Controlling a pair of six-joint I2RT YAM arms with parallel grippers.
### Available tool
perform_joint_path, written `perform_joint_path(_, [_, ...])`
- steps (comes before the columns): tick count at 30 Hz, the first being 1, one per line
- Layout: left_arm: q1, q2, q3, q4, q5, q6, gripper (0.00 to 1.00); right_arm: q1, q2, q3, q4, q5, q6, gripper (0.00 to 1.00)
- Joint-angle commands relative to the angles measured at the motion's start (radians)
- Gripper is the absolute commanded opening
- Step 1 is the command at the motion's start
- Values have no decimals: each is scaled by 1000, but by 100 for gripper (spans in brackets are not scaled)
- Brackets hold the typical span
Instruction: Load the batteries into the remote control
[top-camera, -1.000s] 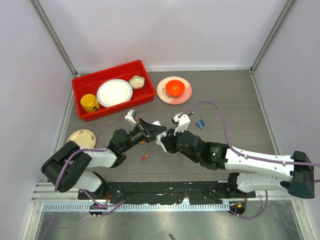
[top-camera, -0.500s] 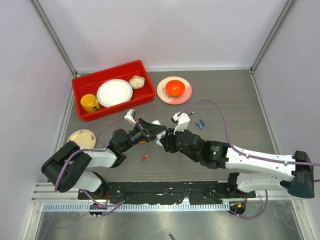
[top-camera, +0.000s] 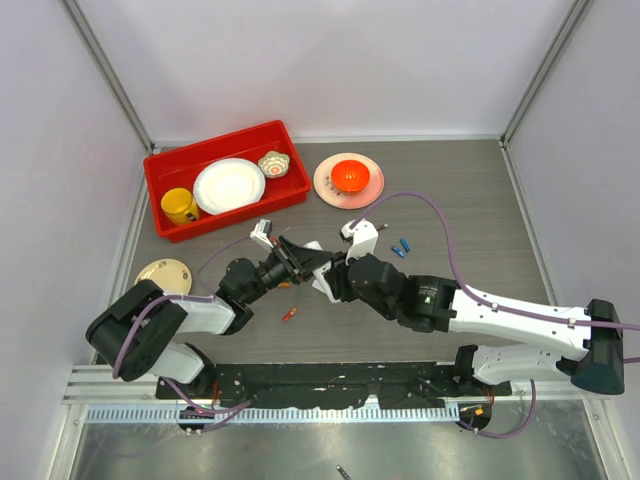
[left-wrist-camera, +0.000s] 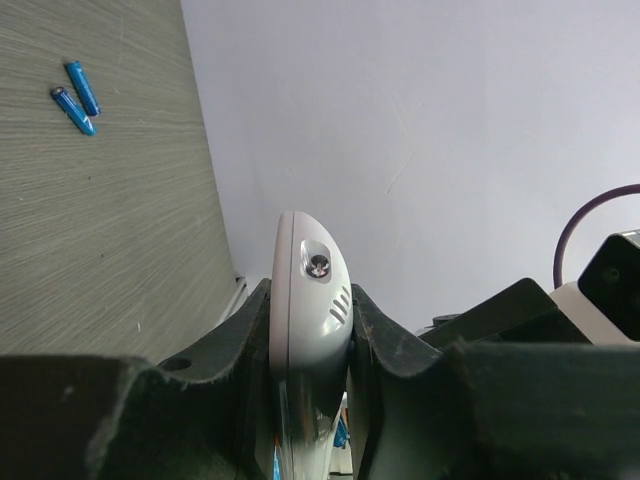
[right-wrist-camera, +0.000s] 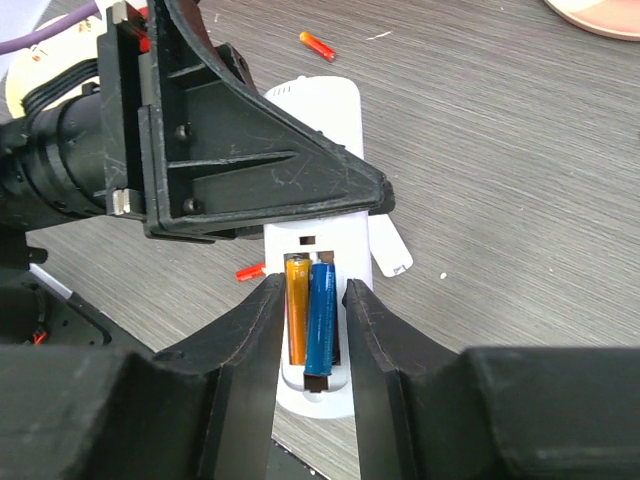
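My left gripper (top-camera: 305, 258) is shut on the white remote control (left-wrist-camera: 310, 300) and holds it above the table. The remote's open recess shows in the right wrist view (right-wrist-camera: 318, 105), with an orange battery (right-wrist-camera: 297, 310) and a blue battery (right-wrist-camera: 320, 315) lying side by side in it. My right gripper (right-wrist-camera: 312, 300) is slightly open, and its fingers straddle both batteries. Two blue batteries (top-camera: 402, 247) lie on the table to the right and also show in the left wrist view (left-wrist-camera: 75, 100). Orange-red batteries (right-wrist-camera: 317, 45) (top-camera: 288, 315) lie loose on the table.
A small loose white cover piece (right-wrist-camera: 390, 245) lies beside the remote. A red bin (top-camera: 170, 165) at the back left holds a yellow cup (top-camera: 179, 206), a white plate (top-camera: 229, 186) and a small bowl (top-camera: 273, 163). A pink plate (top-camera: 325, 185) carries an orange bowl. A yellowish plate (top-camera: 163, 275) lies at the left.
My right gripper has opened a little wider, barely moving over the remote's recess. The left gripper has kept the remote nearly still.
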Motion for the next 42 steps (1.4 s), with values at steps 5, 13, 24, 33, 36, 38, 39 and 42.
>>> perform_joint_path(5, [-10, -1, 39, 139, 24, -15, 0, -5, -5, 41, -38, 63, -29, 39])
perform_joint_path(13, [-13, 10, 41, 150, 27, -15, 0, -5, -46, 42, 4, 23, -32, 42])
perform_joint_path(24, [-13, 27, 33, 185, 30, -23, 0, -5, -44, 142, -137, -58, -69, 49])
perform_joint_path(33, [-12, 25, 35, 184, 16, -14, 0, -6, 58, 232, -291, -135, -88, 48])
perform_joint_path(36, [-13, 21, 33, 181, 13, -11, 0, -6, 63, 236, -321, -126, -89, 47])
perform_joint_path(38, [-13, 18, 33, 172, 13, -6, 0, -6, 56, 236, -341, -124, -91, 46])
perform_joint_path(39, [-13, 16, 35, 167, 13, -3, 0, -6, 56, 236, -346, -123, -95, 46])
perform_joint_path(42, [-13, 16, 36, 166, 13, -3, 0, -6, 63, 231, -361, -127, -94, 46])
